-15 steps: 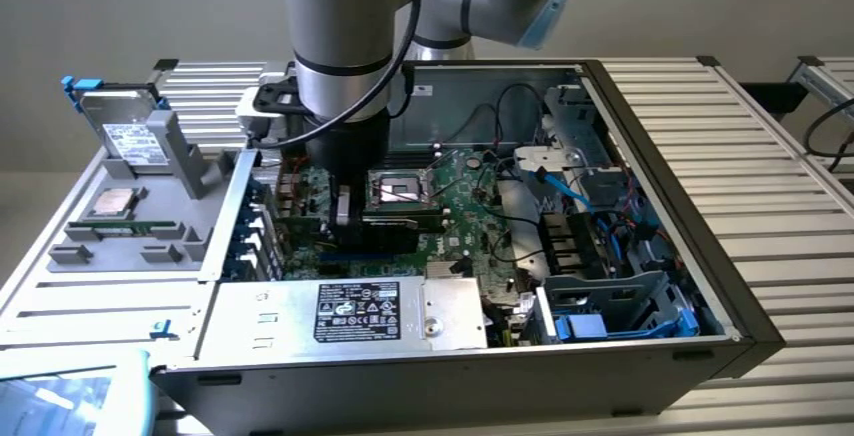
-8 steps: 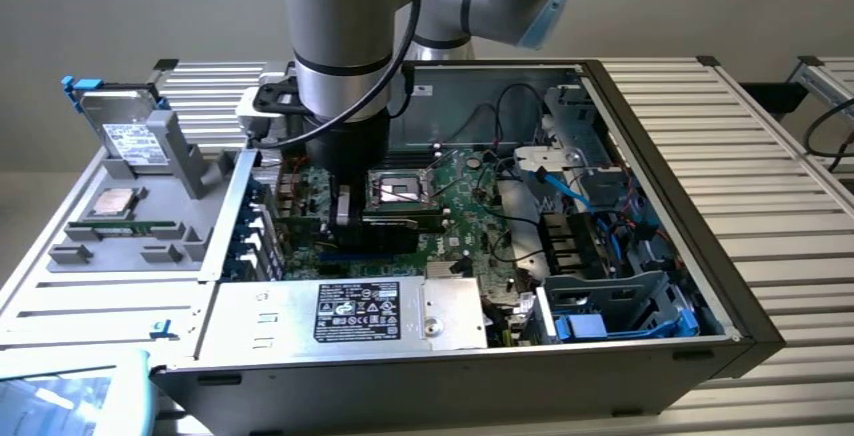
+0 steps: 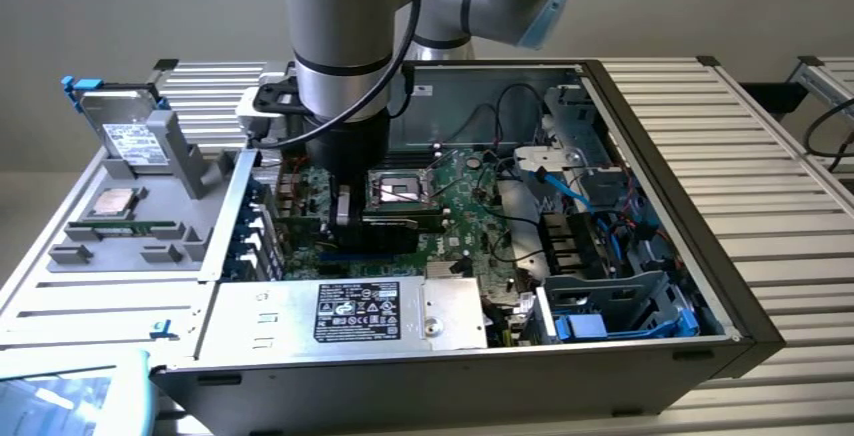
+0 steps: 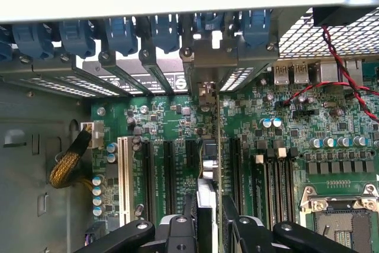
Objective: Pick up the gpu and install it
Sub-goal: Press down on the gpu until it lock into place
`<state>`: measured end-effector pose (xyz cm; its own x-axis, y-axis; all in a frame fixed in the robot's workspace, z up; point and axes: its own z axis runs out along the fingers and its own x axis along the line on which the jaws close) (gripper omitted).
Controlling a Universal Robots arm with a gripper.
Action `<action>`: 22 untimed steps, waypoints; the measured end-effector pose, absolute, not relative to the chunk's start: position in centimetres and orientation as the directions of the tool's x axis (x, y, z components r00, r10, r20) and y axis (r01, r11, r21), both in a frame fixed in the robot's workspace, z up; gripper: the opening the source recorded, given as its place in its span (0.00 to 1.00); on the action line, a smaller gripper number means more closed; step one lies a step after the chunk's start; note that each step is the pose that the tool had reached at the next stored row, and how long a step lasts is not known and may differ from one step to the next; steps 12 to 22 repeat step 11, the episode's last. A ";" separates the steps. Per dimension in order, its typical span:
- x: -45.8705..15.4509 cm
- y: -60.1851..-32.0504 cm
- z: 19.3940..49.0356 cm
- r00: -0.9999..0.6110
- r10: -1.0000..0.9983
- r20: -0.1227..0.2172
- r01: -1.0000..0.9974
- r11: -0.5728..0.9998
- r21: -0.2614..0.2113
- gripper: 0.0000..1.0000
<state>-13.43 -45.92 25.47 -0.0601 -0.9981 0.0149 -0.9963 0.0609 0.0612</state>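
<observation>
The gpu stands on edge between my fingers, seen edge-on in the wrist view. Its silver bracket end is up against the rear slot openings of the case. My gripper is shut on the gpu, one finger on each face. The card hangs over the large green motherboard, in line with the row of black expansion slots. I cannot tell whether its edge sits in a slot. In the exterior view my gripper reaches down into the open computer case, on the motherboard's left side.
Blue retention clips line the rear panel. A white slot and a braided cable lie to one side, the processor socket and red-black wires to the other. A grey tray with a hard drive stands at the exterior view's left, a power supply in front.
</observation>
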 end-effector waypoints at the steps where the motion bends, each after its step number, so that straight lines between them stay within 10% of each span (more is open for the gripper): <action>1: -13.4 -45.9 25.5 -0.060 -0.998 0.015 -0.996 0.061 0.061 0.28; 22: -13.4 -45.9 25.5 -0.060 -0.998 0.015 -0.996 0.061 0.061 0.28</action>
